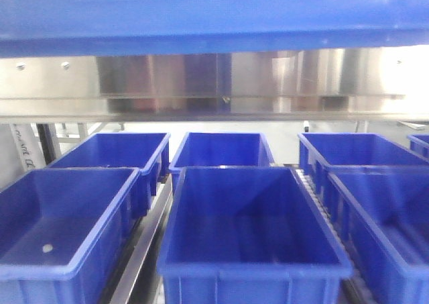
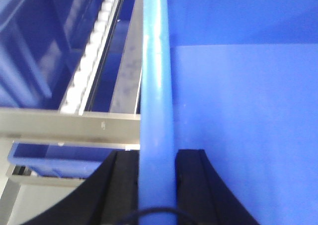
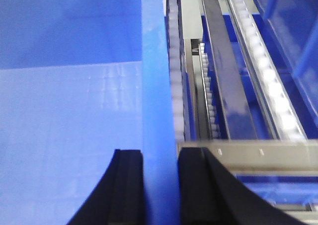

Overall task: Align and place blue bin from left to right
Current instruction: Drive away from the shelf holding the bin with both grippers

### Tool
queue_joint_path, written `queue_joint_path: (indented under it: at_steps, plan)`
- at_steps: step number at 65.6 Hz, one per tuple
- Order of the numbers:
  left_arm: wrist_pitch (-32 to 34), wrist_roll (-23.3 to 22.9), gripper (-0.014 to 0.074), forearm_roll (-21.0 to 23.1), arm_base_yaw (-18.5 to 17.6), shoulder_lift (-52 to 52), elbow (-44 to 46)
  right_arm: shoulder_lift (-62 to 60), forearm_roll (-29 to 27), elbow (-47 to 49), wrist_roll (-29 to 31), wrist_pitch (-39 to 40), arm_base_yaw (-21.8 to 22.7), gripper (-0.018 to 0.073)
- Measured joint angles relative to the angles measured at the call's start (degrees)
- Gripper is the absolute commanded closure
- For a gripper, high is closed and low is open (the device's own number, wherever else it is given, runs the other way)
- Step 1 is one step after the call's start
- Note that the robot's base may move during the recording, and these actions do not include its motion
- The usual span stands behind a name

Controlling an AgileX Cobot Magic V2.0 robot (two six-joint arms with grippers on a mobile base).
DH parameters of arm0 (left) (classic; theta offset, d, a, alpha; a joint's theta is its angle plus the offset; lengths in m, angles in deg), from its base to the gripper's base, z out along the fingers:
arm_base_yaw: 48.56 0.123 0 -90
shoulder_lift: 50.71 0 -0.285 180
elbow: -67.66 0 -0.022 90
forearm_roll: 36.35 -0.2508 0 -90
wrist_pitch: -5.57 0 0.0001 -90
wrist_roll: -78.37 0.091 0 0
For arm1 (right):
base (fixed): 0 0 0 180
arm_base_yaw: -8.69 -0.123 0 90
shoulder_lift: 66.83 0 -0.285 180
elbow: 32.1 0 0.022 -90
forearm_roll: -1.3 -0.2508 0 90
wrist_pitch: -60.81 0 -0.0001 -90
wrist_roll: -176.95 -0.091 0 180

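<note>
The blue bin (image 1: 214,12) hangs close in front of the front-facing camera, and its bright blue side fills the top of that view from edge to edge. In the left wrist view my left gripper (image 2: 158,185) is shut on the bin's left rim (image 2: 156,86), one black finger (image 2: 121,185) outside the wall and one inside. In the right wrist view my right gripper (image 3: 160,185) is shut on the bin's right rim (image 3: 154,61) in the same way. The bin's smooth inner floor (image 3: 64,135) lies beside the fingers. Neither gripper shows in the front-facing view.
A steel crossbar (image 1: 214,89) runs under the held bin. Below it, several smaller, darker blue bins (image 1: 251,223) sit in rows on white roller lanes (image 3: 263,71), with more at the left (image 1: 67,223) and right (image 1: 382,217). Steel rack rails (image 2: 69,120) cross beneath the wrists.
</note>
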Motion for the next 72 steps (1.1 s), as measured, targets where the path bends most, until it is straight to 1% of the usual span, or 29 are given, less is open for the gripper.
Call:
queue_joint_path:
  at_steps: [72]
  plan:
    - [-0.09,0.0,0.0707,-0.05,0.0,-0.12,0.0,0.0,0.0,0.0,0.0,0.31,0.0,0.0629]
